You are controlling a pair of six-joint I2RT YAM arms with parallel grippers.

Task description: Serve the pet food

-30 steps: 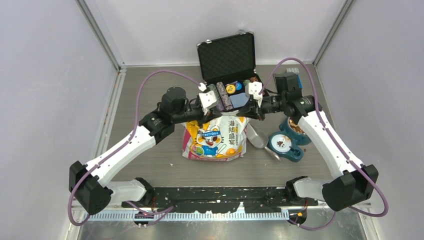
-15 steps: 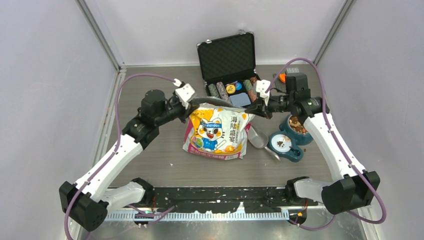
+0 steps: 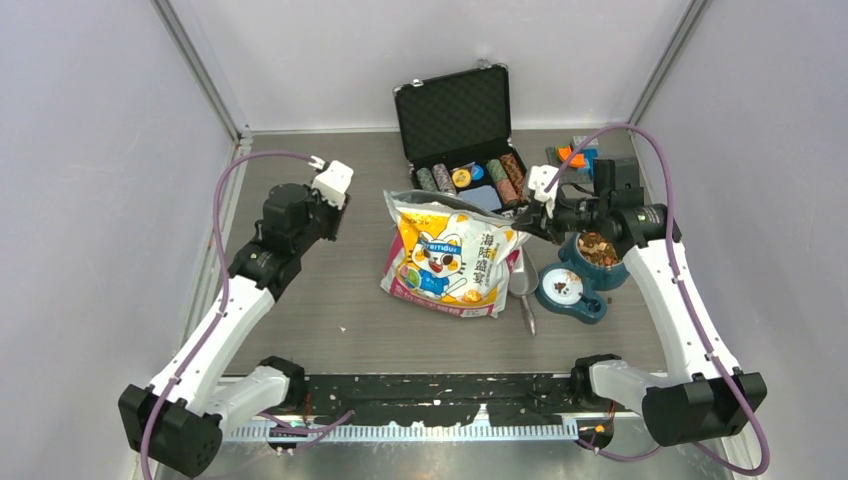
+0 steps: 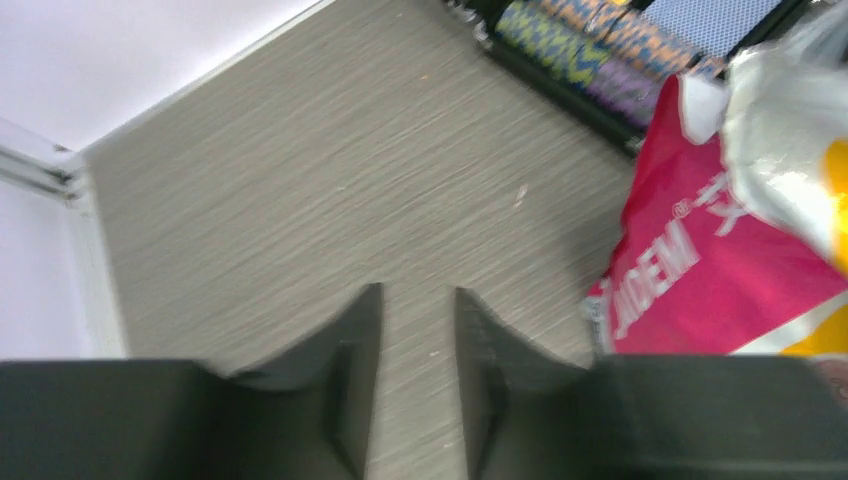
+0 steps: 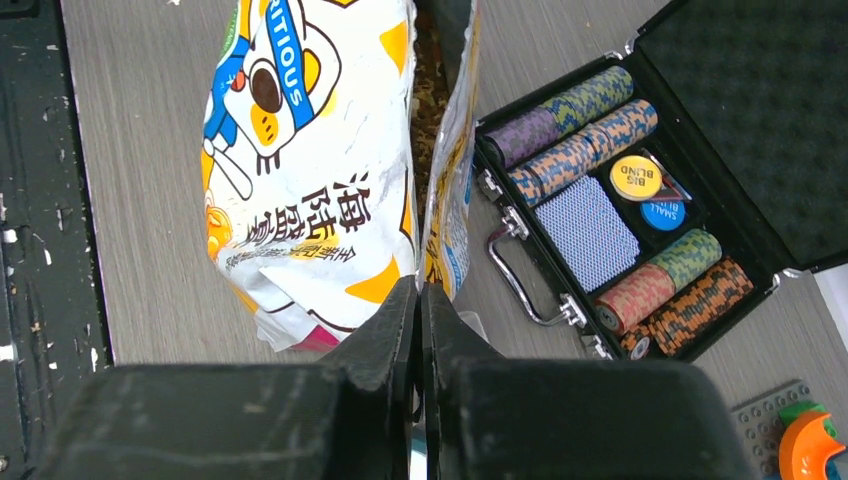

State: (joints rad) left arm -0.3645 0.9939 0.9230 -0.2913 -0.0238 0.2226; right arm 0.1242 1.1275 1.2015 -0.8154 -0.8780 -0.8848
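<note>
— Entry: kibble [image 5: 431,95], location?
— Sitting inside the open cartoon-cat bag [image 5: 300,150]; more is filling the teal bowl [image 3: 605,278].
— Grippers?
— Right gripper [image 5: 417,290] is pinching the bag's rim, fingers pressed together. Left gripper [image 4: 418,295] is hovering over the table [image 4: 250,180], fingers slightly parted.

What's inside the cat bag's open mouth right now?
Through the gaping mouth of the bag, brown pet food shows as a narrow strip between the two walls. How deep it goes, or how full the bag is, stays hidden behind the printed front.
</note>
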